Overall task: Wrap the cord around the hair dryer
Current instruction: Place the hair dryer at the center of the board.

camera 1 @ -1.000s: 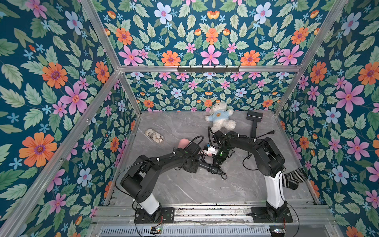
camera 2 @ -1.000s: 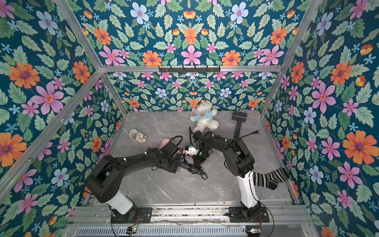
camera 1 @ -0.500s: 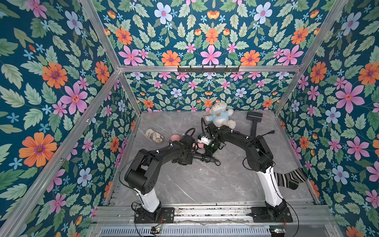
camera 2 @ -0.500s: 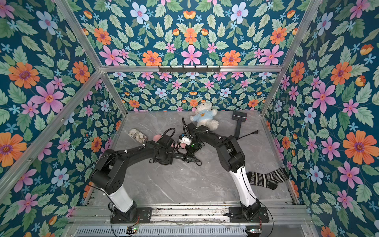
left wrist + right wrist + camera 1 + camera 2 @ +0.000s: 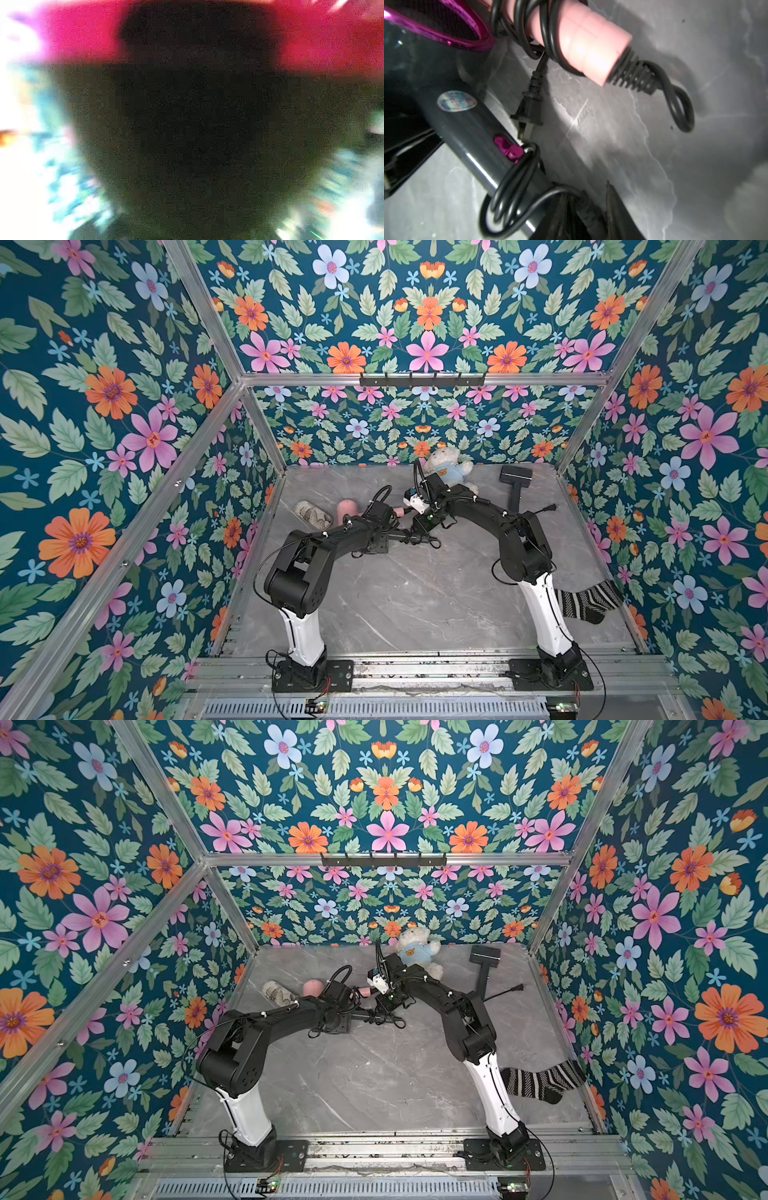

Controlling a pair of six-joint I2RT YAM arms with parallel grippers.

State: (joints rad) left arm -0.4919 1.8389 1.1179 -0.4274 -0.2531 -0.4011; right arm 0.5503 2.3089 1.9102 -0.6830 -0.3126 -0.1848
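You have open surface (image 5: 415, 605) across the lower middle of both top views. The pink hair dryer (image 5: 347, 508) lies mid-frame by the wrists. Its cord (image 5: 684, 127) is coiled round the handle, upper centre in the right wrist view. The left wrist view is all blur. You cannot tell whether the left hand (image 5: 411, 536) or right hand (image 5: 586, 191) grips anything.

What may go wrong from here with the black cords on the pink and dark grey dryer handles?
1. The black plug hangs free from the coils on the pink cylindrical handle; they may unwind.
2. The cord loops around the dark grey handle look slack and may slide off.
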